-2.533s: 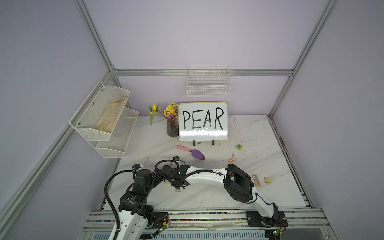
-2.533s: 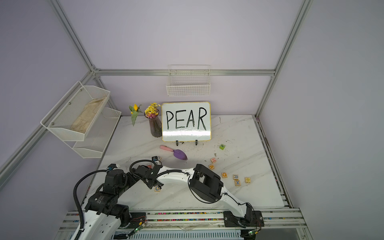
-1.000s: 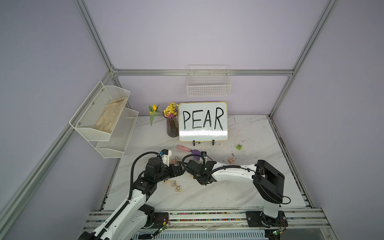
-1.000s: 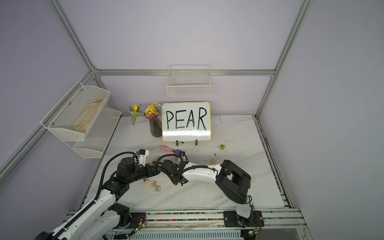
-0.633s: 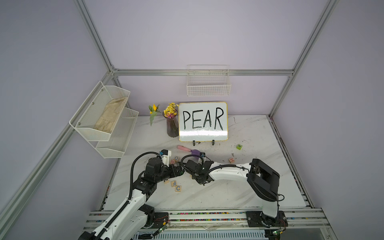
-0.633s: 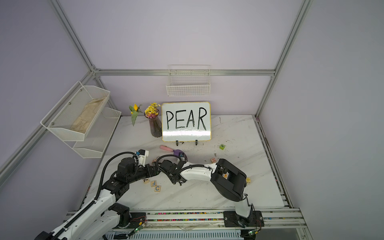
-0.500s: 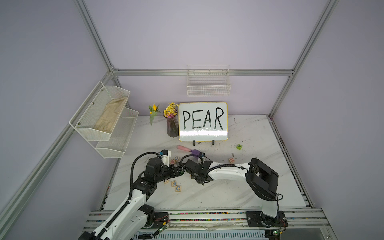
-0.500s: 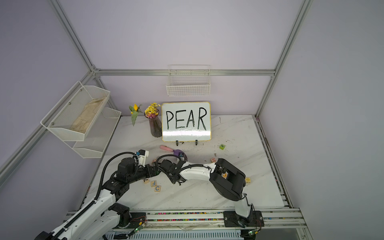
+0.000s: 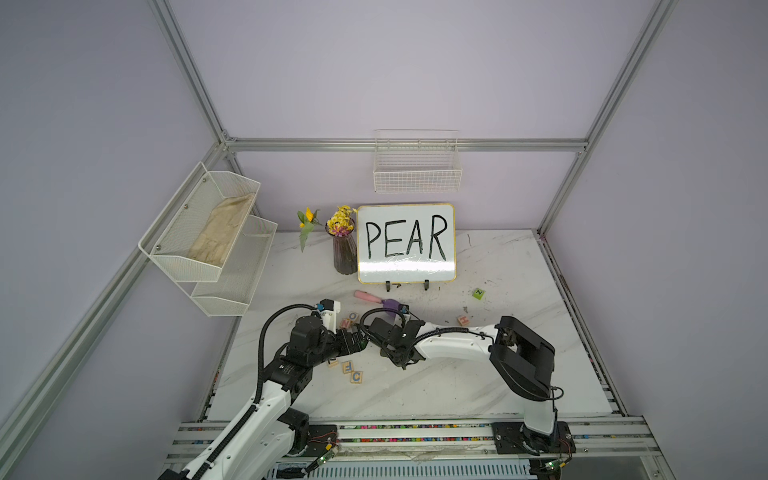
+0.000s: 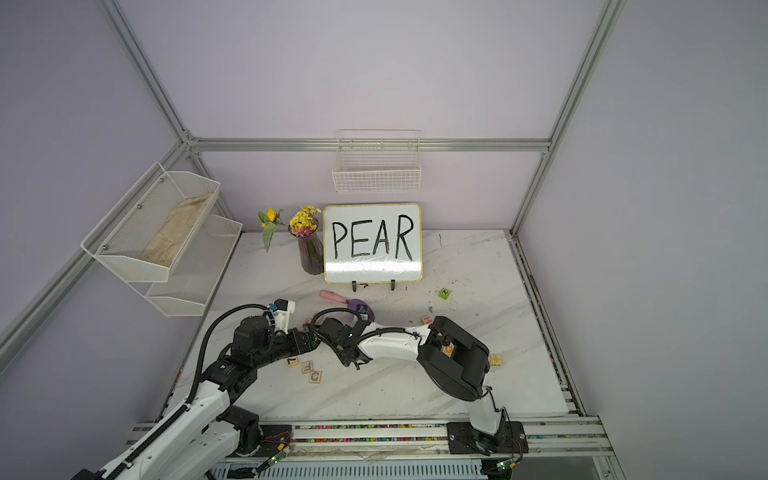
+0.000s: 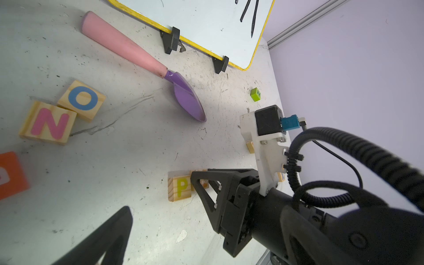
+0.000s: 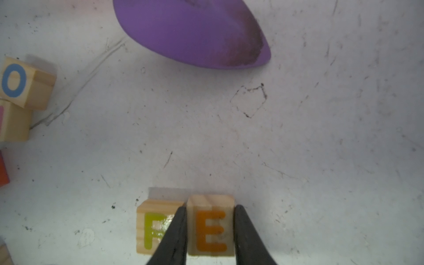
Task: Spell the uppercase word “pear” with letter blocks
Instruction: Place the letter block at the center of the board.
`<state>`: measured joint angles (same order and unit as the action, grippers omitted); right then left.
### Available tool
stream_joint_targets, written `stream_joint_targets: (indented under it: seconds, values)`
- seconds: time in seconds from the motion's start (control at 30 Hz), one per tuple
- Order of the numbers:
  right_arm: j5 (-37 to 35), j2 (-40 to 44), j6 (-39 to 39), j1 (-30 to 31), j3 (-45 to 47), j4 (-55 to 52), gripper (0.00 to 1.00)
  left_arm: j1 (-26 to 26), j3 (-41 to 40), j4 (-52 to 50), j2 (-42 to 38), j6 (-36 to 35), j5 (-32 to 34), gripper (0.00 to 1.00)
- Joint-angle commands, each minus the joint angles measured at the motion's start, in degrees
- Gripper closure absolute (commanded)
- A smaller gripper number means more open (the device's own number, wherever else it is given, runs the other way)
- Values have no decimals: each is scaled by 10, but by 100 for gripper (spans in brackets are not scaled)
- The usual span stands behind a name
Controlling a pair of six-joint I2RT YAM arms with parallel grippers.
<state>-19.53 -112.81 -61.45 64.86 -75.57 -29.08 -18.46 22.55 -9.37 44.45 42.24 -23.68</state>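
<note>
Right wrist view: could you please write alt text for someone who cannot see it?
The black fingers of the right gripper are shut on the orange E block, right beside the yellow P block on a white table. A purple scoop lies beyond, a blue O block to one side.

One finger [image 12: 176, 231] of the right gripper [image 12: 210, 207] covered part of the P block [image 12: 151, 226] beside it; the clamped E block [image 12: 211, 229] was blurred. The left gripper [image 9: 356, 340] showed both fingers [image 11: 110, 236], cut off at the edge; it was wide open.
</note>
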Motion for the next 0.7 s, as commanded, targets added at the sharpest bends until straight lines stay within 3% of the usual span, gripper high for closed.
stream_joint_targets:
  seconds: [0.0, 0.67]
  values:
    - [-4, -25, -21, 6, -2, -38, 73, -3, 0, 52, -14, -3, -14, 0]
    - [-5, -30, -1, 6, -11, -58, 70, -3, -1, 52, -20, -3, -10, 0]
